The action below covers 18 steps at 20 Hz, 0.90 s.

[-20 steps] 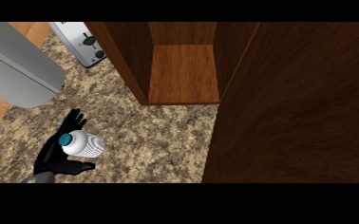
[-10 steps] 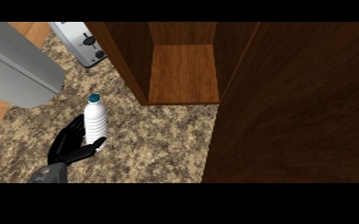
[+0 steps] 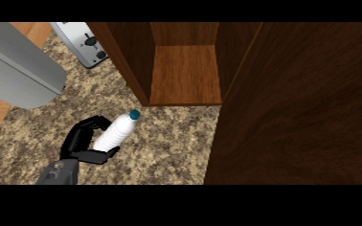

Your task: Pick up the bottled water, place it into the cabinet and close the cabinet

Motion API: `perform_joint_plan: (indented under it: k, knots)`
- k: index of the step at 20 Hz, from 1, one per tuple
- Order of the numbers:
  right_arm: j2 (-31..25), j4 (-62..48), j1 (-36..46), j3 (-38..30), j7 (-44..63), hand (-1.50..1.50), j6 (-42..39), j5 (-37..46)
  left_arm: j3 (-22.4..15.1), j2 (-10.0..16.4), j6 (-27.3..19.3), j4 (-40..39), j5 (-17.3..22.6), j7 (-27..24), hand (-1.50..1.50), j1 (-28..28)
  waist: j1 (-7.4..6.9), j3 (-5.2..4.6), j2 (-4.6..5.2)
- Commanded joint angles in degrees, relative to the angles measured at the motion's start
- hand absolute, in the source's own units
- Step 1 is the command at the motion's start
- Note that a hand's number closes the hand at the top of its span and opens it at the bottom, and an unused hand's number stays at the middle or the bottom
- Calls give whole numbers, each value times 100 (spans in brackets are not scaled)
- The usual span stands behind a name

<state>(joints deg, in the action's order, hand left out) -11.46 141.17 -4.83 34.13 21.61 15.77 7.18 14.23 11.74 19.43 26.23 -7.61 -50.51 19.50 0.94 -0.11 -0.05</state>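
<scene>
head view: the left hand (image 3: 76, 142) shows in the lower left, at the end of a grey forearm (image 3: 59, 172) that comes in from the bottom edge. its black fingers (image 3: 92, 122) curl over one side of the bottled water (image 3: 117, 131) and the thumb (image 3: 99, 156) closes under the base, so the hand is wrapped round the bottle's lower part. the bottle is white with a blue-green cap (image 3: 134, 115). it is tilted, with the cap pointing up and to the right toward the cabinet (image 3: 185, 74). the upper half of the bottle stands clear of the hand. it is seen over the speckled stone counter (image 3: 173, 141), and whether it touches the counter cannot be told.

the cabinet is open. its brown wooden floor shows between dark side walls, and its door (image 3: 290, 110) is a large dark wood panel that fills the right side of the view. the bottle is outside the cabinet, near the lower left corner of the opening and apart from it.

a silver toaster (image 3: 84, 43) with dark knobs sits at the upper left, just beside the cabinet's left wall. a large grey object (image 3: 25, 74) lies at the left edge, well apart from the bottle.

the right hand does not show.
</scene>
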Motion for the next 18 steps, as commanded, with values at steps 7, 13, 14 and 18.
perform_joint_plan:
  k: [7,13,14,18]
  knots:
    - [-76,612,-44,257,440,-150,213,590,-443,-1150,-2052,523,-82,-741,150,152,-5,6,-24]
    - [-76,642,-169,431,407,-150,319,738,-1126,-1168,-1698,1139,913,-303,150,38,-23,7,-30]
    - [-261,493,-290,156,126,-150,135,323,-1327,-1170,-1849,1669,1161,341,150,113,-58,14,-34]
    - [-257,458,-22,-137,225,-150,175,233,-1784,-1173,-1700,2267,1854,954,150,84,-85,13,-36]
